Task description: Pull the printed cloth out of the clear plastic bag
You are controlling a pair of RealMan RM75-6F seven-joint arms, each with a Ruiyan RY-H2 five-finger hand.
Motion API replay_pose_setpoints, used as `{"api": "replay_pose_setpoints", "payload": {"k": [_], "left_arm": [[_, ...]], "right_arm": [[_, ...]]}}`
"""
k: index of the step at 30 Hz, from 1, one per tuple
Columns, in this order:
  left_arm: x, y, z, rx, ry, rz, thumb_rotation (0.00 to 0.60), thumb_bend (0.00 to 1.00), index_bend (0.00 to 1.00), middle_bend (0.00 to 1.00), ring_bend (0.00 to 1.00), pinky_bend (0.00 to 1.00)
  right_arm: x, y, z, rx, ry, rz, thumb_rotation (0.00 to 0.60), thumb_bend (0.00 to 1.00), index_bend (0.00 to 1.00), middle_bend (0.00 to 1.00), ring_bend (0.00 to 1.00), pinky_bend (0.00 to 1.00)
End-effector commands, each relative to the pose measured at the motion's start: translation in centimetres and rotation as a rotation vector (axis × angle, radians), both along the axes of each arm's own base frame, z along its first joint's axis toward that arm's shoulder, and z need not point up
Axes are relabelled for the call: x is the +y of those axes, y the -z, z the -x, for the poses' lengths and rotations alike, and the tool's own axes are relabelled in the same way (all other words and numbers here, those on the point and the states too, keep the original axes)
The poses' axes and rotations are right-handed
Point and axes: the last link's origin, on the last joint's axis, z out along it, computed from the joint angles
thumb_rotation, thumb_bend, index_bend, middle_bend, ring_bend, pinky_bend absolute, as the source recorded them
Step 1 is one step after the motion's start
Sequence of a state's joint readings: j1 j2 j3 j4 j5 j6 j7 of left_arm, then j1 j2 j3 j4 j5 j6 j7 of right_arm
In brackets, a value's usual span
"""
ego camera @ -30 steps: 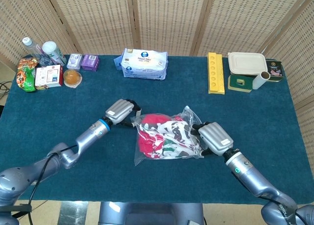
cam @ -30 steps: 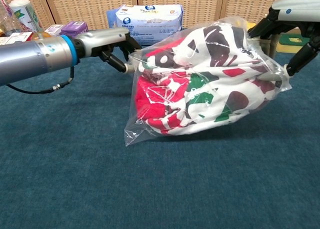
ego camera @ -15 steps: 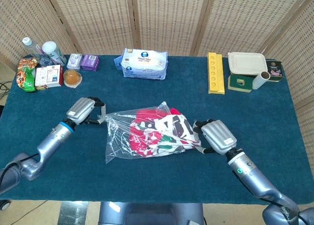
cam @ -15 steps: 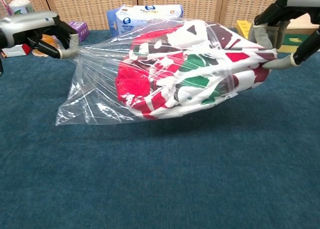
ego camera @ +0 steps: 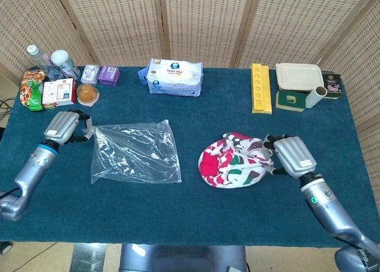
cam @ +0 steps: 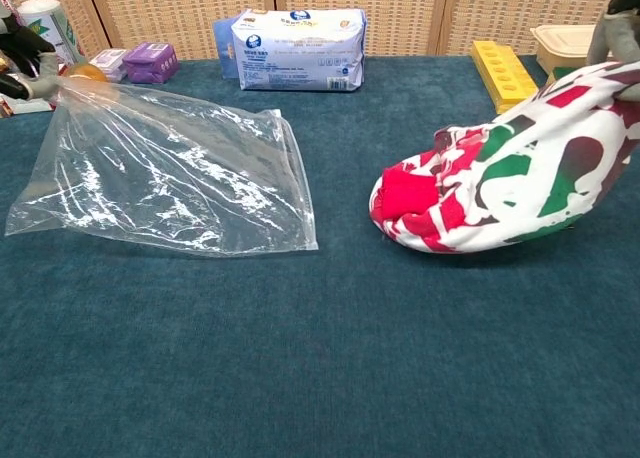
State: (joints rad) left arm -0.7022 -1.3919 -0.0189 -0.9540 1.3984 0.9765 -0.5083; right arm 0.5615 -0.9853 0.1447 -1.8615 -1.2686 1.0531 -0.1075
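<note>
Woven screens back a worktop [ego camera: 196,106] covered in dark blue cloth. At its left edge the left hand [ego camera: 62,127] has its fingers [ego camera: 86,133] pinched on a corner of the clear plastic bag [ego camera: 135,153], which slopes down slack from the raised hand. Well apart, toward the right, the right hand [ego camera: 292,155] has its fingers clamped on one end of the printed cloth [ego camera: 234,168], a red, white and green bundle fully outside the bag, resting on the worktop with its held end lifted. Along the far edge sit a wipes pack [ego camera: 174,77], a yellow tray [ego camera: 260,88] and a lidded container [ego camera: 298,76].
</note>
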Motion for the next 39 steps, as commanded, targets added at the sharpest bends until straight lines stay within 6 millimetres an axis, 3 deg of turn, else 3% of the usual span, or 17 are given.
{"api": "replay_pose_setpoints", "payload": {"k": [1,3,5,6,7,8,11,15,24,28,34,39], "left_arm": [[-0.3,0.2,0.9,-0.017,-0.038,0.002,0.600,0.42,0.88,0.57,0.37,0.33],[-0.6,0.4,1.1,-0.032,-0.057,0.019,0.600,0.31,0.73,0.50,0.31,0.29],[-0.8,0.6,1.3,-0.024,-0.079,0.053,0.600,0.12,0.26,0.25,0.11,0.18],[-1.0,0.6,1.5,-0.004,-0.088,0.079,0.600,0.07,0.13,0.16,0.05,0.15],[-1.2,0.4,1.4,0.011,-0.093,0.096,0.600,0.03,0.02,0.07,0.01,0.11],[-1.3,0.3,1.3,0.023,-0.093,0.103,0.600,0.01,0.00,0.02,0.00,0.09],[-1.7,-0.5,1.0,0.081,-0.084,0.108,0.600,0.00,0.00,0.00,0.00,0.06],[-3.1,-2.2,0.8,0.075,-0.092,0.058,0.600,0.00,0.00,0.00,0.00,0.04],[-8.4,-5.2,1.4,-0.007,-0.109,-0.107,0.600,0.00,0.00,0.00,0.00,0.04],[-13.6,-6.9,2.5,-0.077,-0.145,-0.201,0.600,0.01,0.00,0.00,0.00,0.04],[-19.9,-8.2,3.6,-0.095,-0.184,-0.264,0.600,0.02,0.04,0.03,0.00,0.04],[-22.6,-8.6,4.1,-0.084,-0.213,-0.288,0.600,0.03,0.09,0.05,0.00,0.04]], "right_arm": [[0.1,-0.5,1.2,0.003,0.032,0.013,0.600,0.37,0.68,0.41,0.49,0.40],[0.2,-0.6,1.6,-0.002,0.044,0.013,0.600,0.36,0.64,0.39,0.48,0.40],[0.3,-0.7,1.9,0.000,0.046,0.013,0.600,0.33,0.53,0.34,0.44,0.38],[0.3,-0.8,2.2,0.012,0.044,0.016,0.600,0.32,0.49,0.31,0.42,0.38],[0.4,-0.8,2.3,0.018,0.038,0.019,0.600,0.30,0.42,0.28,0.38,0.36],[0.4,-0.9,2.4,0.022,0.034,0.022,0.600,0.27,0.35,0.25,0.35,0.35],[0.5,-1.1,2.7,0.028,0.022,0.040,0.600,0.19,0.20,0.18,0.27,0.29],[1.1,-2.1,3.4,0.026,0.020,0.080,0.599,0.13,0.12,0.15,0.23,0.26],[2.9,-3.6,5.0,0.026,0.044,0.137,0.600,0.13,0.12,0.16,0.23,0.26],[4.3,-4.0,5.9,0.031,0.076,0.185,0.600,0.13,0.15,0.18,0.24,0.26],[5.9,-3.7,6.8,0.060,0.100,0.241,0.598,0.19,0.27,0.24,0.27,0.26],[7.0,-3.1,7.3,0.080,0.109,0.257,0.600,0.20,0.32,0.27,0.29,0.27]]}}
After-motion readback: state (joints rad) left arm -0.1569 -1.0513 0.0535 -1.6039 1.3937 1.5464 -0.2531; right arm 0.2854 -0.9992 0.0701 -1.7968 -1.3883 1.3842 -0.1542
